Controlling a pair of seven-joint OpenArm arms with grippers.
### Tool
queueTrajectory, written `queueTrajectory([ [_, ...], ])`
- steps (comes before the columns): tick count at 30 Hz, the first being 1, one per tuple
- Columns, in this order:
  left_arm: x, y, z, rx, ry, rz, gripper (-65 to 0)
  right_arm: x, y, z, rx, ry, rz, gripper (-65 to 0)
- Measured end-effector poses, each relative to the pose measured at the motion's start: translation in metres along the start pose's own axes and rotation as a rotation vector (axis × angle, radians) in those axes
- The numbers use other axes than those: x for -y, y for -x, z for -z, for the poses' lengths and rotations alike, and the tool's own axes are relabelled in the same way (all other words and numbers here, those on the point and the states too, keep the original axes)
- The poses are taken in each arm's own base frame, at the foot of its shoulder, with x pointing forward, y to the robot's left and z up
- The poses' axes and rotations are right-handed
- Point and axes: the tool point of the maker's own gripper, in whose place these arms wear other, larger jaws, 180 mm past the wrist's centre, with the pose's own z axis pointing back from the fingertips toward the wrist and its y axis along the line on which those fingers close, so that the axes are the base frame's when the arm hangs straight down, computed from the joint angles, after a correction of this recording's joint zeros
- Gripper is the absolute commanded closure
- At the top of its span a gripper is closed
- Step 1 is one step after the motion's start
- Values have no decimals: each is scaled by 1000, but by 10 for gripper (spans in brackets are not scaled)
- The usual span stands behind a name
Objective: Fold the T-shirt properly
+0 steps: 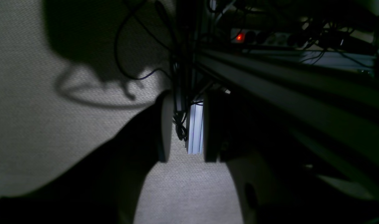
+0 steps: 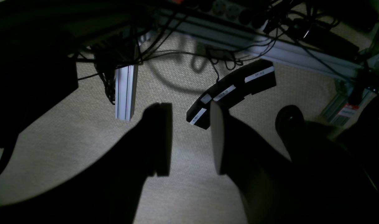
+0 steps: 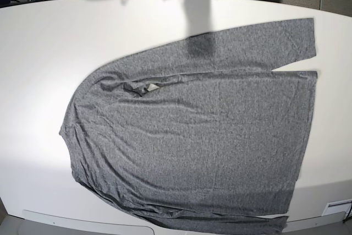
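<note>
One white table (image 3: 44, 53) under T-shirt (image 3: 209, 136)

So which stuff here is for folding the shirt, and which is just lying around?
For the folding:
- T-shirt, spread flat on the white table
- left claw, open and empty
- right claw, open and empty

Just lying around:
- cables on the floor
- black curved block with white labels
- power strip with a red light

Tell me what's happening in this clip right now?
A grey T-shirt lies spread flat on the white table, sleeves stretched out alongside the body, nothing touching it. Both hands are away from it: the left hand and right hand hang open and empty over carpet beside the frame. Folding isn't underway.
</note>
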Motion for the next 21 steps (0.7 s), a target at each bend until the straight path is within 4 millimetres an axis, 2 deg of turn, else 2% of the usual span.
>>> queueTrajectory([
  [6, -4, 21, -6, -78, -6, 6, -168, 4, -1, 0, 9, 6, 1, -216],
  [12, -6, 13, -3, -89, -17, -25, -161, 11, 3, -1, 0, 6, 124, -216],
  [21, -6, 17, -4, -100, -20, -42, -149, 17, 8, -2, -18, 14, 129, -216],
])
